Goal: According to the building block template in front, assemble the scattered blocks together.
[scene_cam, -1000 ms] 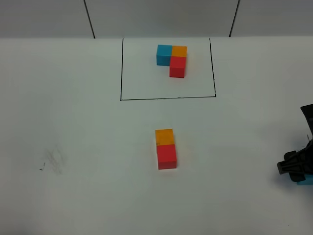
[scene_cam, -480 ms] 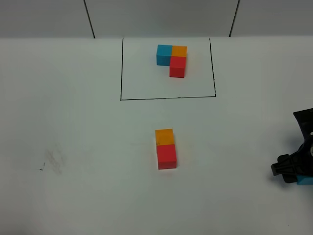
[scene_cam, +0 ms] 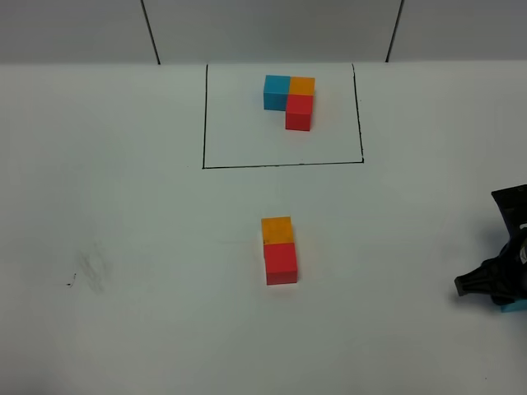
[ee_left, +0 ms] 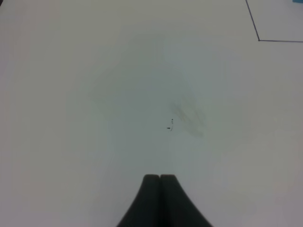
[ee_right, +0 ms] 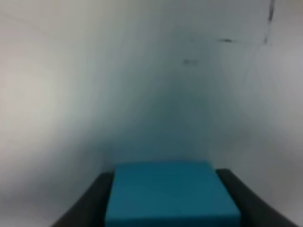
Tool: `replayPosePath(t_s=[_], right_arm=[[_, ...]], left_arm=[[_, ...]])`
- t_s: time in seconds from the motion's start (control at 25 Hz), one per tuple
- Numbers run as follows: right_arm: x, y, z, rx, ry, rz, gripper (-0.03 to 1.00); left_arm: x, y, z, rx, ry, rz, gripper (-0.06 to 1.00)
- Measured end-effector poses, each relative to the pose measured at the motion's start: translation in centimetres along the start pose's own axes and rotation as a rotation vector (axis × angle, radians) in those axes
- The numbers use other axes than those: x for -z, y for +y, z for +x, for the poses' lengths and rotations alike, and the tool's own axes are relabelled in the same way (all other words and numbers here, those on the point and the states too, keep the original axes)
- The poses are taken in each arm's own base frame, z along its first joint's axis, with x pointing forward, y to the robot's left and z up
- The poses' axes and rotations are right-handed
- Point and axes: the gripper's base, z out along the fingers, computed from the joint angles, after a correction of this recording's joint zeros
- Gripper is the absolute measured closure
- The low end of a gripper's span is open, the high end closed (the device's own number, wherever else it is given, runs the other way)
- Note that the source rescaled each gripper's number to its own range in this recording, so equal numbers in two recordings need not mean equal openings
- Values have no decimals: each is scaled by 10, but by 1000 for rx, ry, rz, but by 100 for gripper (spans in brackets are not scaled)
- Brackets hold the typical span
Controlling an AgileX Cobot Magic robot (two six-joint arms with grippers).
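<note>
The building block template (scene_cam: 290, 100) lies at the back: blue and orange cubes abreast, red below the orange. In the table's middle, an orange block (scene_cam: 277, 230) touches a red block (scene_cam: 281, 262) just in front of it. At the far right edge, my right gripper (scene_cam: 494, 288) stands low over the blue block (scene_cam: 515, 305). In the right wrist view its dark fingers (ee_right: 97, 196) press against both sides of the blue block (ee_right: 173, 194). My left gripper (ee_left: 160, 178) is shut on nothing above bare table, out of the exterior high view.
A thin black-line rectangle (scene_cam: 280, 164) frames the template. A faint grey smudge with a small black mark (scene_cam: 86, 271) lies on the white table at the left, also seen as a smudge (ee_left: 187, 118) ahead of the left gripper.
The right gripper has shifted slightly left and its fingers have closed in against the blue block. The orange and red blocks have not moved, nor has the left gripper.
</note>
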Motion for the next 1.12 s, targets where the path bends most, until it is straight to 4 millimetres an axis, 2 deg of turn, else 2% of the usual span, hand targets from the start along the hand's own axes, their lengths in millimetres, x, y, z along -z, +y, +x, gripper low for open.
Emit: replayPosePath(t_s=[0.32, 0.56, 0.8, 1.12], right_arm=[[0, 0, -1, 25, -11, 4, 50], [6, 10, -4, 76, -43, -6, 50], [43, 24, -22, 112, -165, -20, 50], [101, 58, -50, 299, -278, -63, 50]], left_arm=[[0, 0, 0, -2, 0, 0, 94], [0, 0, 0, -2, 1, 0, 94], [0, 0, 0, -3, 0, 0, 94], [0, 0, 0, -3, 0, 0, 94]])
